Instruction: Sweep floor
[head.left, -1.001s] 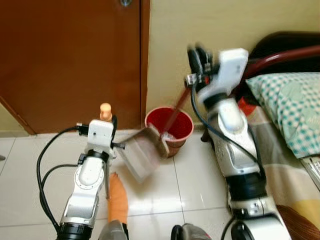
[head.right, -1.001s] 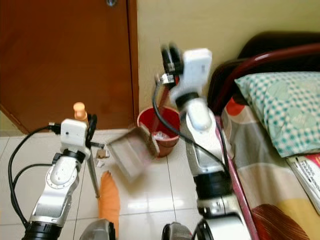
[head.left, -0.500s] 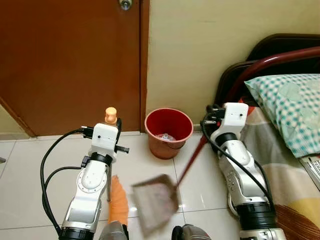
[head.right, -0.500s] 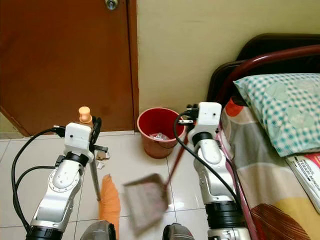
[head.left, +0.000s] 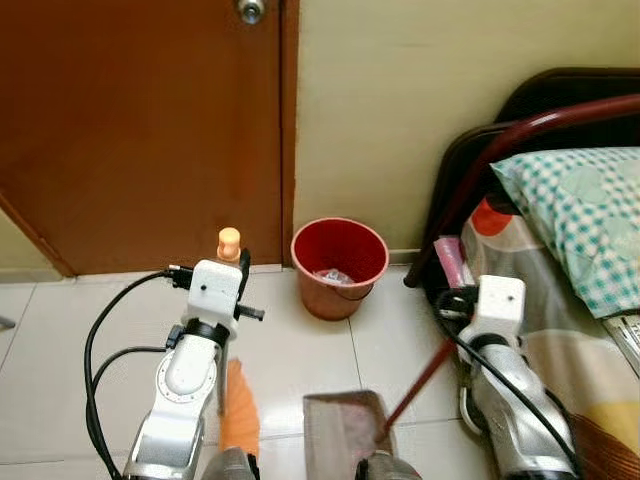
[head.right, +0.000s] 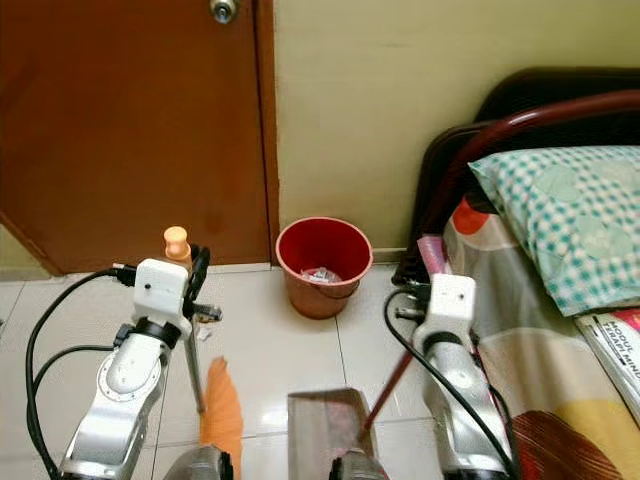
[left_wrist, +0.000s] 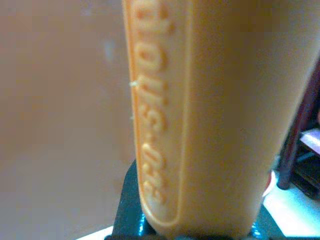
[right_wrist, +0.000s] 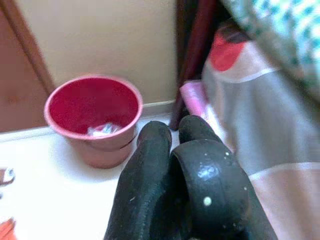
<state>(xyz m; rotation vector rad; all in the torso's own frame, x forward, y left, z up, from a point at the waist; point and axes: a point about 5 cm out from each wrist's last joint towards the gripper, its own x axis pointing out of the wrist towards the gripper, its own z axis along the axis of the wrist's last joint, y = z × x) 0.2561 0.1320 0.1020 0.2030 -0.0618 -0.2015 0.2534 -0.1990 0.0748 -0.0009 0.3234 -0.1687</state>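
Observation:
My left gripper (head.left: 240, 275) is shut on the broom's thin pole just below its orange handle (head.left: 229, 240), which looms close in the left wrist view (left_wrist: 200, 100). The orange bristles (head.left: 238, 420) rest on the tiles beside that arm. My right gripper (head.left: 452, 300) is shut on the dustpan's red handle (head.left: 425, 375), its fingers (right_wrist: 200, 180) pressed together in the right wrist view. The brown dustpan (head.left: 340, 435) lies low on the floor near my feet. A red bucket (head.left: 340, 262) with white litter (right_wrist: 102, 130) inside stands against the wall.
A brown door (head.left: 140, 120) is at the back left and a cream wall (head.left: 400, 100) is behind the bucket. On the right, a bed with a dark red frame (head.left: 480, 160) and checked pillow (head.left: 580, 210) crowds my right arm. A pink object (head.left: 447, 260) leans at its foot.
My right arm has swung the dustpan down from over the bucket to the floor in front of me. The left arm and broom have stayed nearly still.

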